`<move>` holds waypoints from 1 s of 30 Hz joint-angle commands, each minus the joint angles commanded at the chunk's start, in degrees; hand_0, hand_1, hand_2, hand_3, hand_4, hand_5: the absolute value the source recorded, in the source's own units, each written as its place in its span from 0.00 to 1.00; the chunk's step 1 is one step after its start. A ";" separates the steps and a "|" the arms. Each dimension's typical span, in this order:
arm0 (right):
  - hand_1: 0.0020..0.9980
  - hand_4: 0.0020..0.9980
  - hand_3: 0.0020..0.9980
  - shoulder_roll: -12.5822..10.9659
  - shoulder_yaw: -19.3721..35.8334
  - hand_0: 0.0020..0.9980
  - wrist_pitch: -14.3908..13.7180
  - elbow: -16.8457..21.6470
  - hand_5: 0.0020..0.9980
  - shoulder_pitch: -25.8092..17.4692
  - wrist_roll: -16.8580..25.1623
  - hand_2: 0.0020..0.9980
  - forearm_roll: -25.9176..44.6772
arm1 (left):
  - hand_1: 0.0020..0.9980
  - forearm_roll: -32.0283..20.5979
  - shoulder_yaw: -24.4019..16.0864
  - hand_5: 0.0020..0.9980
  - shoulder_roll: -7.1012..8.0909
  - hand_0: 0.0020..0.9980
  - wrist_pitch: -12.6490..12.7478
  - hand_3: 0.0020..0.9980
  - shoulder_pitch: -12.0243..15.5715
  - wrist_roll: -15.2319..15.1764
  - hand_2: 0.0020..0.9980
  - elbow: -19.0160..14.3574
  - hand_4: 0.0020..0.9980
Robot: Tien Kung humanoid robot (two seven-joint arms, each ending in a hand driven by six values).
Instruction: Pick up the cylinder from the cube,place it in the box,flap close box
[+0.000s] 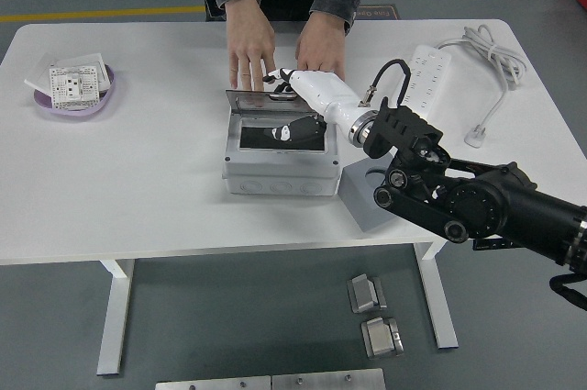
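Note:
A grey box (280, 170) stands at the table's middle, its clear hinged flap (266, 105) tilted partly down over the dark opening. My right hand (292, 87), white with black fingertips, lies on the flap's far edge with fingers spread and holds nothing. A dark and white shape (289, 131) shows over the opening; it is my thumb. The grey cube (371, 202) with a round hole on top stands right of the box, partly behind my forearm. A person's two hands (249, 50) rest flat on the table just behind the box.
A purple bowl (78, 101) holding a white socket plate sits at the far left. A white power strip (424, 64) with its coiled cable (486, 46) and plug (474, 138) lies at the right. Metal blocks (367, 294) lie on the floor.

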 joint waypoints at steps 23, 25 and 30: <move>0.70 0.86 0.86 -2.56 2.83 0.76 -0.49 6.08 0.34 -7.07 -0.72 0.75 -2.57 | 0.78 -0.30 0.03 0.58 -0.24 0.78 -0.04 0.87 0.23 0.02 0.76 0.06 0.74; 0.70 0.86 0.87 -3.16 4.37 0.76 -0.81 6.55 0.34 -8.30 -0.55 0.75 -2.66 | 0.78 -0.40 0.16 0.58 -0.21 0.78 -0.05 0.87 0.19 0.03 0.75 0.08 0.74; 0.70 0.86 0.87 -5.60 10.95 0.76 -2.51 9.81 0.35 -14.19 0.63 0.74 -3.68 | 0.78 -0.80 0.70 0.58 -0.08 0.78 -0.05 0.87 0.36 0.08 0.75 0.25 0.74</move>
